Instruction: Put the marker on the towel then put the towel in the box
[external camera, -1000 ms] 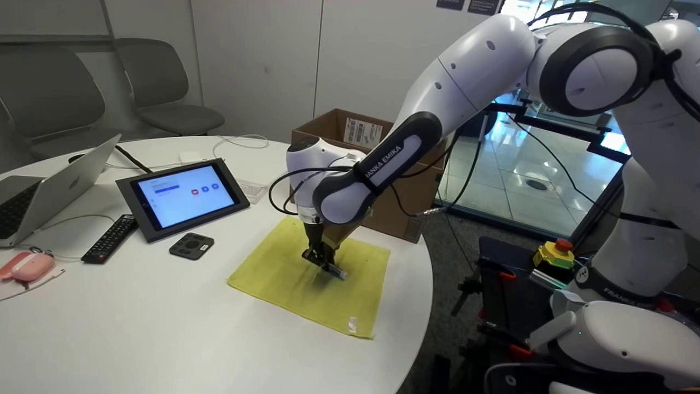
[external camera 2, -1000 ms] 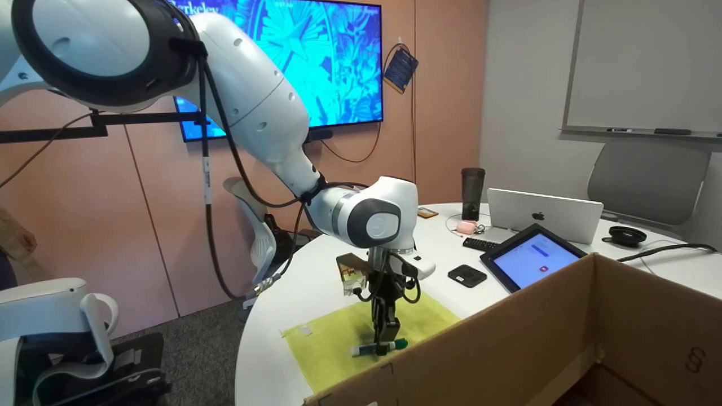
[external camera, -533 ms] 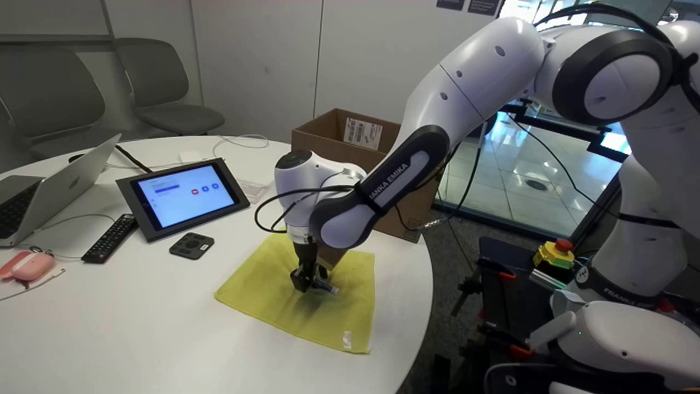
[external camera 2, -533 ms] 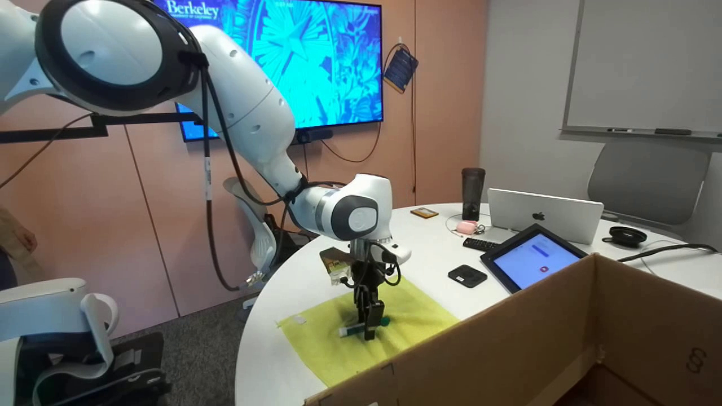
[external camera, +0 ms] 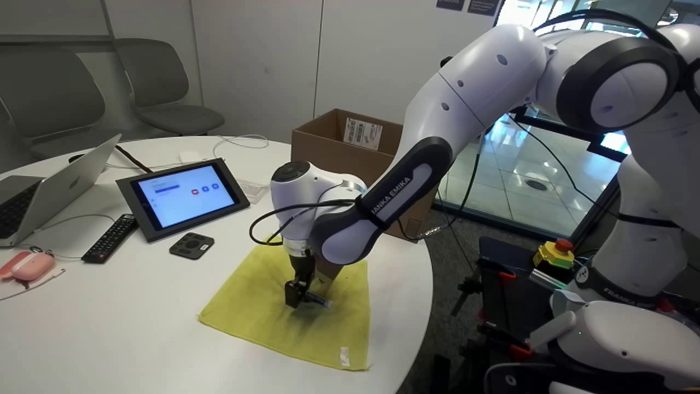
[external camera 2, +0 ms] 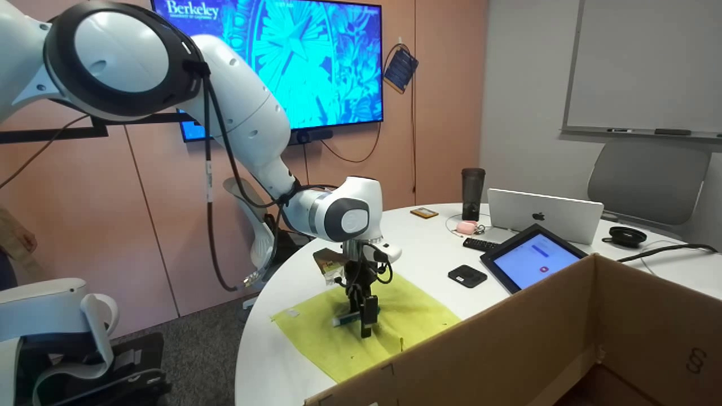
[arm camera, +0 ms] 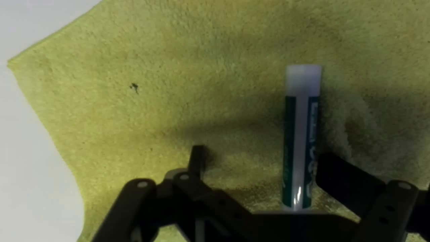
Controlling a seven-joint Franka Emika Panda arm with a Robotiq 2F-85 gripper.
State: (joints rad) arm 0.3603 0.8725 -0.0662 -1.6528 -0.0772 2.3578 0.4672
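White round table [external camera: 136, 323], slick-looking top, gray chairs [external camera: 156, 71] behind. Marker [arm camera: 300, 141] lies on the yellow towel [external camera: 270, 328], between the spread jaws of the gripper [arm camera: 261, 156], close to one finger [arm camera: 349, 183]; can't tell if they touch. Jaws hold nothing. Reads as the release step: lift straight up, no sideways drift, or a finger could roll the marker or drag the towel. Then gather towel edges so the marker sits cradled; pinching one corner would probably dump it. Marker: smooth glossy cylinder, dark green body, pale end. Towel: thin, fuzzy, rippled near the jaws, should bunch easily. Box [external camera 2: 507, 349]: stiff brown cardboard, open top, tall walls, standing near the towel; likely needs a high lift.
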